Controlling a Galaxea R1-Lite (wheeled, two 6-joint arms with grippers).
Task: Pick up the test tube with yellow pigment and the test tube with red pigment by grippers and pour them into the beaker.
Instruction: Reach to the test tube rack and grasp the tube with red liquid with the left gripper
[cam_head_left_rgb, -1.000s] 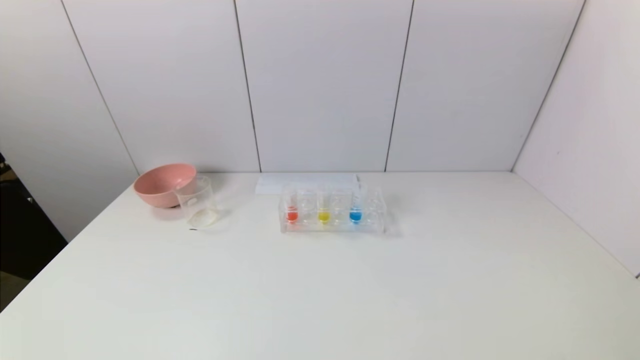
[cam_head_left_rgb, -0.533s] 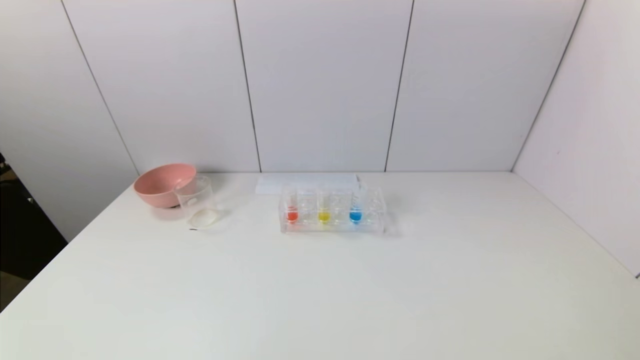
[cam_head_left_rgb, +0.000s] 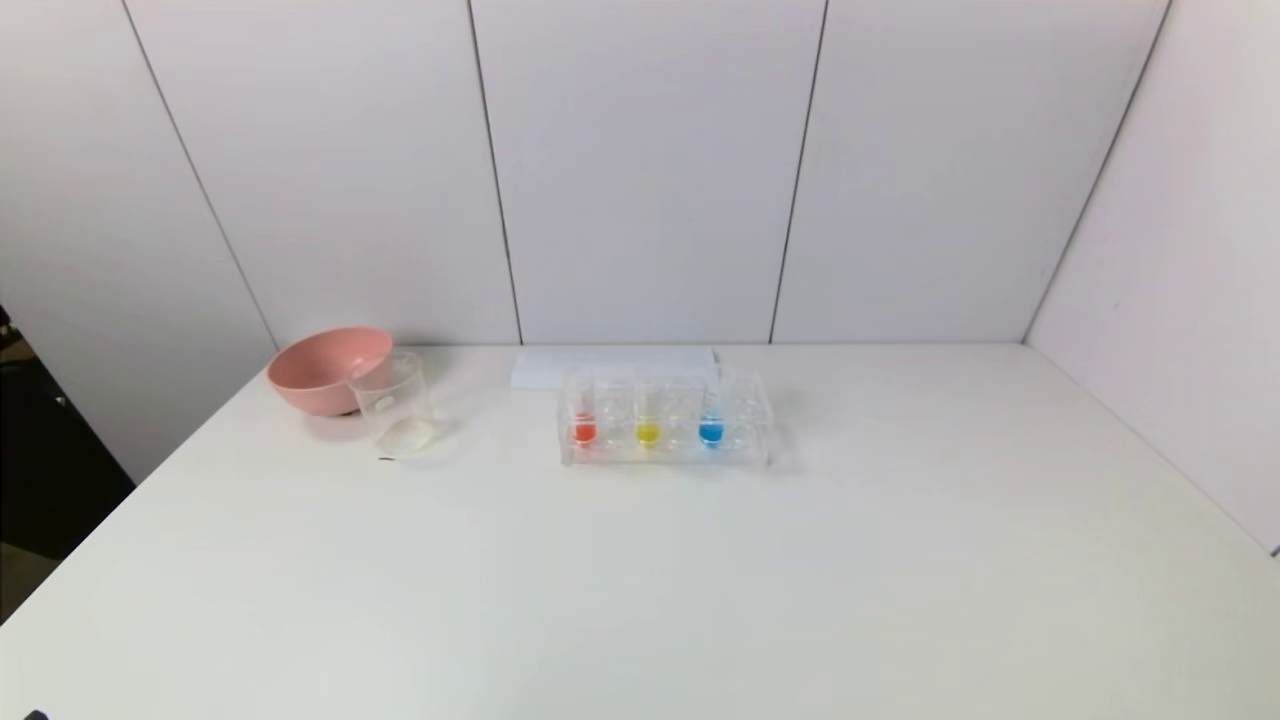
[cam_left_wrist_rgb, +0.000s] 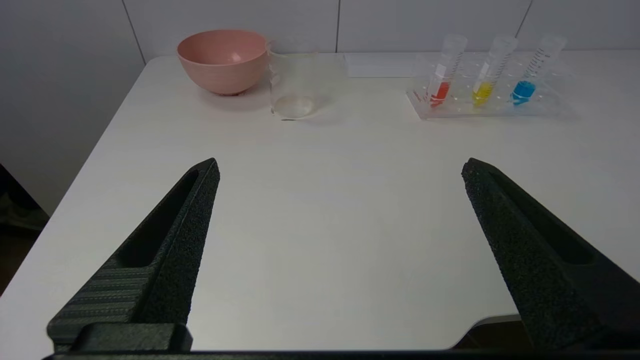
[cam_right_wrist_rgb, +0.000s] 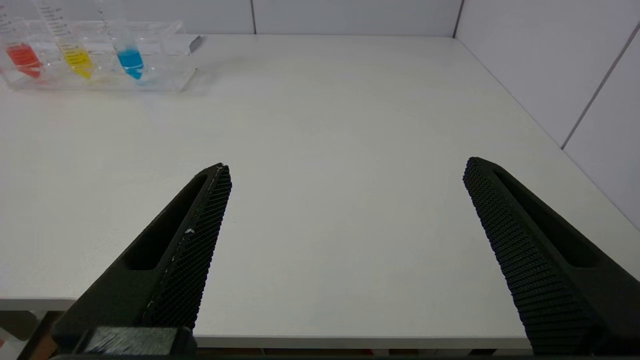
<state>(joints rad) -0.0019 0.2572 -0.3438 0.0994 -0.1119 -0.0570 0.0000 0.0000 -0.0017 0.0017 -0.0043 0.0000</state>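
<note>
Both hands, left hand (cam_left_wrist_rgb: 340, 167) and right hand (cam_right_wrist_rgb: 345, 167), wide and empty at the table (cam_head_left_rgb: 640, 560) edge; risk: the close-packed tubes invite grabbing the blue tube (cam_head_left_rgb: 711, 415) instead of the test tube with yellow pigment (cam_head_left_rgb: 648, 415).

The near half of the table (cam_head_left_rgb: 640, 600) lies bare, wide enough for either arm to sweep across. Toward the back wall stands the rack (cam_head_left_rgb: 665, 452) with its upright tubes, a flat white box (cam_head_left_rgb: 612, 366) just behind it. The bowl (cam_head_left_rgb: 328, 367) touches the beaker (cam_head_left_rgb: 392, 402) at far left; an open lane separates beaker and rack.
</note>
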